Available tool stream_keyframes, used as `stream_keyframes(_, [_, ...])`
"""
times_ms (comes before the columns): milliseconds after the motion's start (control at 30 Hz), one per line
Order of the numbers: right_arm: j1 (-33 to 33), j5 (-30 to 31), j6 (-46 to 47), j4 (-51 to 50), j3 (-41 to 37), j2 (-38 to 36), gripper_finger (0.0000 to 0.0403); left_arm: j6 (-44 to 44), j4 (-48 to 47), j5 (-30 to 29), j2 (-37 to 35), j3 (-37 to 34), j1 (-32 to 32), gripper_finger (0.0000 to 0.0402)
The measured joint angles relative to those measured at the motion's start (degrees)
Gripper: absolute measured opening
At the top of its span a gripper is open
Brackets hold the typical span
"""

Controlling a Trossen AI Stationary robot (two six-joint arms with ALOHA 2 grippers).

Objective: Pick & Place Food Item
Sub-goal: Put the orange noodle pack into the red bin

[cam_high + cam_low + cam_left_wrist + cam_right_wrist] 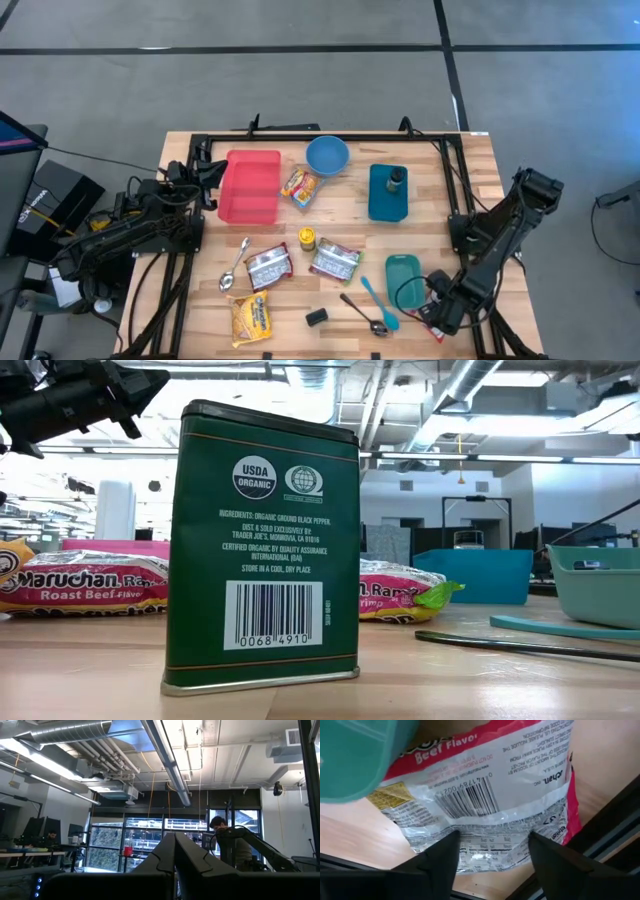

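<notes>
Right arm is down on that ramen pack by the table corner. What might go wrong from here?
1. The ramen pack lies partly under the teal container, so lifting it may drag or tip the container.
2. The right gripper fingers are over the pack's printed body; it could slip out.
3. The pack sits near the table edge and could fall.

1. a green pepper tin (262,550) stands upright on the bench (420,685), its barcode side facing the camera.
2. a ramen pack (85,582) lies behind it on one side; a second pack (400,590) shows on the other.
3. a teal bin (598,585), a blue tray (472,575) and a spoon handle (520,646) sit further along.
</notes>
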Motion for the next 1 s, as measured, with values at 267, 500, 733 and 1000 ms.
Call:
stream_keyframes(267, [-2.4,0.4,-2.4,0.0,0.0,0.0,0.0113,0.0,0.0,0.0,0.0,0.0,0.0,0.0000])
stream_keyframes(500, [-3.3,0.3,-5.0,0.1,0.0,0.0,0.0054,0.0,0.0,0.0,0.0,0.0,0.0,0.0000])
stream_keyframes(733, [-2.8,0.4,-5.1,0.0,0.0,0.0,0.0031,0.0,0.0,0.0,0.0,0.0,0.0,0.0000])
stream_keyframes(1000, [-2.7,0.2,-5.0,-0.4,0.1,-0.7,0.0002,0.0,0.0,0.0,0.0,0.0,0.0,0.0000])
